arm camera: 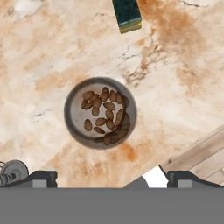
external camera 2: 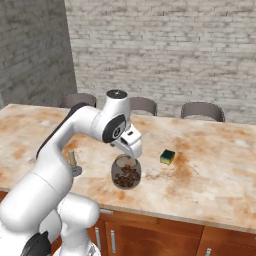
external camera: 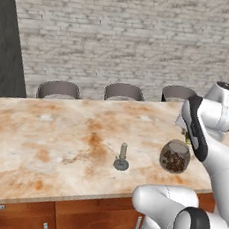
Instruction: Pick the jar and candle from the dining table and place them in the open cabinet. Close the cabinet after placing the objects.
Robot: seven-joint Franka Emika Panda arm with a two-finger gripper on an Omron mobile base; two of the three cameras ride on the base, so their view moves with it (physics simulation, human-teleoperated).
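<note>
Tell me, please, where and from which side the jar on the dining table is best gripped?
Probably across its round body, coming straight down from above. The jar stands upright on the dining table, and the open pincer already looks down on it, near centred. The sponge and candle stand well clear.

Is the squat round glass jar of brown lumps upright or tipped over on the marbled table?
Upright. The squat glass jar of brown lumps shows a full round rim from directly above, and stands on its base on the marbled table.

Green-yellow sponge (external camera 2: 167, 157), three grey chairs (external camera: 58, 89), brick wall (external camera: 121, 31)
</note>
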